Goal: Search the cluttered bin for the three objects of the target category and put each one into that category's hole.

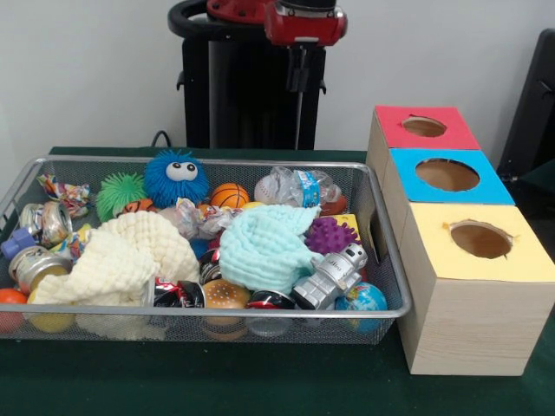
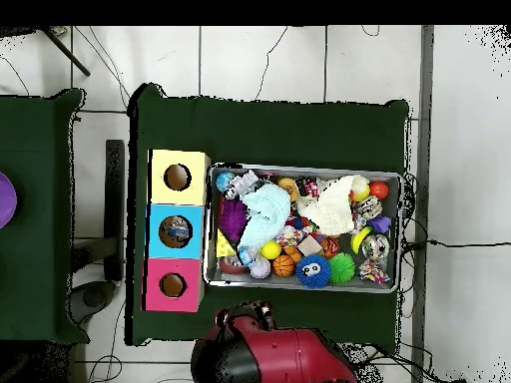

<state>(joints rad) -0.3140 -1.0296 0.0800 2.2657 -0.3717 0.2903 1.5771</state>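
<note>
The silver wire-mesh bin (image 1: 208, 310) is full of clutter; it also shows in the overhead view (image 2: 394, 178). A crumpled clear bottle with a blue label (image 1: 295, 186) lies at the bin's far side. A wrapper (image 1: 195, 217) lies mid-bin beside the cream cloth. A multicolour wrapper (image 1: 61, 192) lies at the far left corner. The red-topped box (image 1: 455, 130) stands farthest back, its round hole (image 1: 424, 126) empty. My gripper (image 1: 299, 82) hangs high behind the bin's far edge, holding nothing and touching nothing. Parts of the wrappers are hidden under other things.
A blue-topped box (image 1: 490, 186) and a yellow-topped box (image 1: 520, 260) stand in a row nearer the camera. The bin holds a cream cloth (image 1: 117, 260), a mint cloth (image 1: 264, 247), a blue fuzzy ball (image 1: 176, 178), a toy robot (image 1: 329, 276), cans and balls. The arm (image 2: 274, 354) is drawn back.
</note>
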